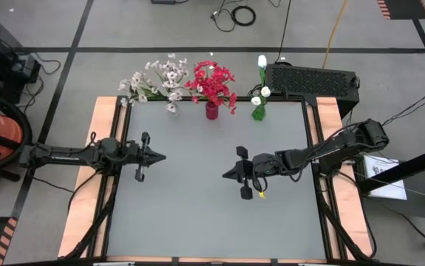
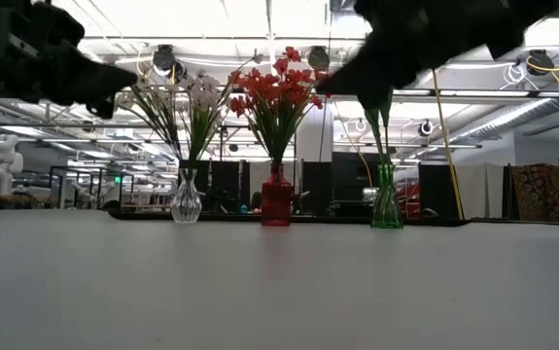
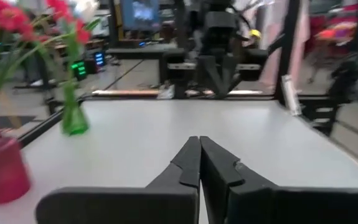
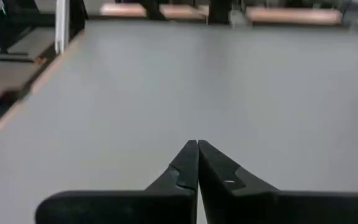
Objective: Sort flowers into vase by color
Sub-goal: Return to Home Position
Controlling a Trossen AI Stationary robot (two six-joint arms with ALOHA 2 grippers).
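Observation:
Three vases stand in a row at the table's far edge. A clear vase (image 1: 172, 108) holds pale pinkish-white blossoms (image 1: 155, 78). A red vase (image 1: 211, 111) holds red blooms (image 1: 213, 81). A green vase (image 1: 259, 112) holds white buds (image 1: 262, 62). In the low view they show as the clear vase (image 2: 186, 199), red vase (image 2: 276, 204) and green vase (image 2: 387, 202). My left gripper (image 1: 163, 157) hovers shut over the table's left half, holding nothing. My right gripper (image 1: 225, 175) hovers shut over the middle, pointing left, also holding nothing.
A black keyboard-like box (image 1: 312, 77) lies beyond the far right corner next to the green vase. Wooden rails (image 1: 105, 140) run along the table's left and right sides. The grey table surface (image 1: 197, 214) lies bare between and in front of the grippers.

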